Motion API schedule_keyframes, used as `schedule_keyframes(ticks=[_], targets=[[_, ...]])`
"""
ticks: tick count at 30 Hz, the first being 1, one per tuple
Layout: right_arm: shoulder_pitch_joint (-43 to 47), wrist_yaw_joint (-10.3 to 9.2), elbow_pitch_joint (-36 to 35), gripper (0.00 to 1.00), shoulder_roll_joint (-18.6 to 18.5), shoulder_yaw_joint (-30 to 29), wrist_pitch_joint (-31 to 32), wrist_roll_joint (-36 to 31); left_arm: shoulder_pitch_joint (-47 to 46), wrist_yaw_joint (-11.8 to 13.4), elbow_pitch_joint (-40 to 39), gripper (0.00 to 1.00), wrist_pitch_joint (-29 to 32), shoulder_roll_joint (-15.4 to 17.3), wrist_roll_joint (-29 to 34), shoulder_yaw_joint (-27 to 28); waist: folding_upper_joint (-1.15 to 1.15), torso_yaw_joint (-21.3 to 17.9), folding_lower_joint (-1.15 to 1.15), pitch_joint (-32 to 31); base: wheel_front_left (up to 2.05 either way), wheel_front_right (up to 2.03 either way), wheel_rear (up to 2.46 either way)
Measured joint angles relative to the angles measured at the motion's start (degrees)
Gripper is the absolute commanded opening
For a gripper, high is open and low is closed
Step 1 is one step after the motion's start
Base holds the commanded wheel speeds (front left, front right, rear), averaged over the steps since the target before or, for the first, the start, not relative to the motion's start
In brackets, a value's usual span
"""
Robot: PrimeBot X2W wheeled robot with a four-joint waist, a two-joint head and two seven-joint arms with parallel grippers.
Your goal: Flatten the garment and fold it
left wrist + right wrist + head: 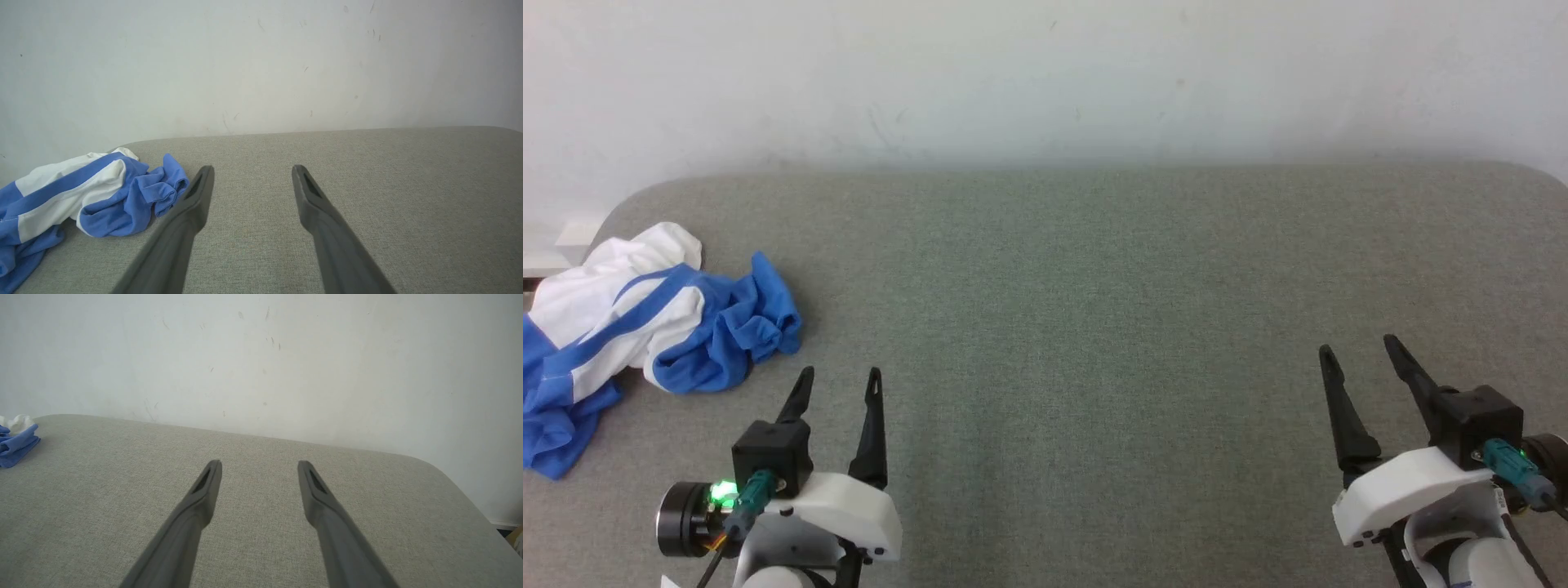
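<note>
Because the crumpled royal-blue-and-white thin cloth garment (pixel 645 318) lies unflattened just left of the left gripper (pixel 840 372), both it and the right gripper (pixel 1359 345) (well apart from the cloth) hover spread and empty over the grey woven tabletop (pixel 1094 327), seemingly ready to reach.

Our left gripper (pixel 840 374) and right gripper (pixel 1358 346) had long dark tapering fingers (pixel 872 433), white housings (pixel 849 510), black blocks (pixel 772 453) with teal plugs (pixel 752 494); a green light (pixel 721 491) glowed on the left.

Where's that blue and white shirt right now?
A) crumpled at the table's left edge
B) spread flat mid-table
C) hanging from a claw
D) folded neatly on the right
A: the garment lies bunched at the left edge of the grey table, apart from the open left gripper.
</note>
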Motion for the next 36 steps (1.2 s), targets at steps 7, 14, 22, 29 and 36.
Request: schedule_keyframes(ticks=[7,14,22,29,36], targets=[[0.29,0.00,-0.03,1.00,0.00,-1.65,-1.01,0.94,0.21,0.09,-0.31,1.00,-0.79,0.00,-1.15,-0.33,0.00,0.37,0.00,0.05,0.00,0.00,0.00],[0.88,0.00,-0.14,1.00,0.00,-2.67,-1.90,1.14,0.31,0.47,-0.73,1.00,-1.63,0.00,-1.75,-0.62,0.00,1.31,0.00,0.11,0.00,0.00,0.00],[1.15,0.00,-0.30,1.00,0.00,-3.53,-2.81,1.46,1.39,0.94,-0.99,1.00,-2.59,0.00,-2.68,-0.97,0.00,3.18,0.00,0.18,0.00,0.00,0.00],[1.16,0.00,-0.32,1.00,0.01,-3.56,-3.77,1.46,1.61,1.44,-1.23,1.00,-3.50,0.00,-3.36,-1.11,0.00,5.25,0.00,0.25,0.00,0.00,0.00],[1.16,0.00,-0.26,1.00,0.01,-3.46,-4.43,1.47,2.59,1.70,-1.52,1.00,-4.27,0.00,-4.39,-1.12,0.00,7.42,0.00,0.22,0.00,0.00,0.00]])
